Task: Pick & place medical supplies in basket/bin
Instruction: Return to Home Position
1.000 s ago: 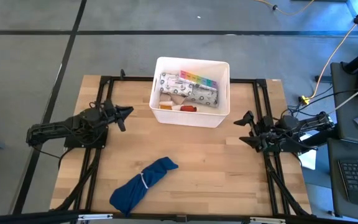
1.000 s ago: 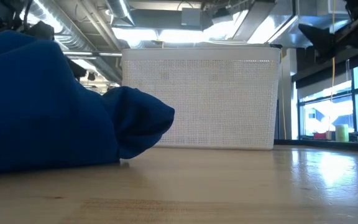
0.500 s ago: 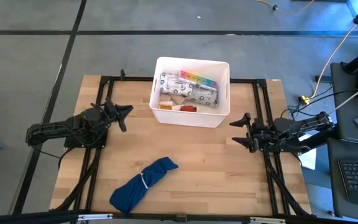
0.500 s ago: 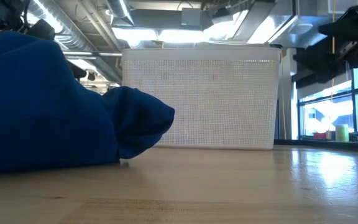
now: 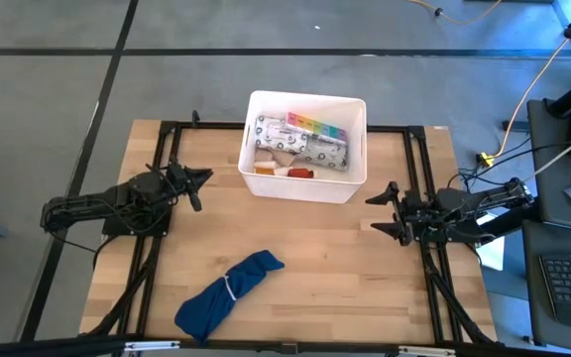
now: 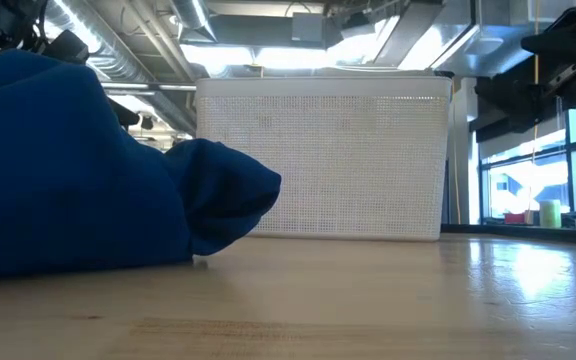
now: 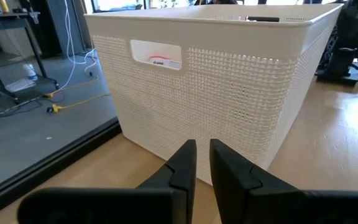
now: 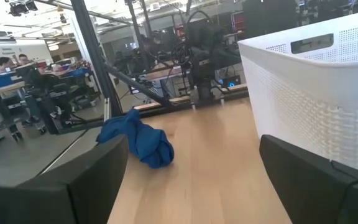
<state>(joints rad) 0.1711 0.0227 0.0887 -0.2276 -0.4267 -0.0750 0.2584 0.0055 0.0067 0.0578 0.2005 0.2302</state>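
everything packed but the blue cloth, arms raised at either side

from where i stand the white tub [image 5: 303,189] sits at the far middle of the wooden table [image 5: 355,288], and the medical supplies [image 5: 295,157] lie inside it. on top is a white packet with a grey pattern [image 5: 305,144], stretched across most of the tub. the rainbow pill organizer [image 5: 316,126] lies along the far wall, just behind the packet. at the near wall an orange pill bottle [image 5: 264,169] peeks out in the left corner, with something red [image 5: 302,173] just beside it (a tube, likely, in plain view in front of the packet). what else lies under the packet i cannot make out.

the left gripper [image 5: 202,187] is well above the table just left of the tub, pointing at its side wall. its fingers [image 7: 182,165] are drawn almost together, with only a thin slit between them, and nothing is in them. the right gripper [image 5: 381,213] is on the other side, near the tub's near right corner but apart from it, its tips aimed toward the middle of the table. its fingers [image 8: 98,168] are spread wide and hold nothing.

a blue cloth bundle [image 5: 228,294] lies on the near part of the table, well apart from the tub and between the two arms, with a pale tie showing near its middle. in the low view it fills the left foreground, and the tub's perforated wall stands behind it.
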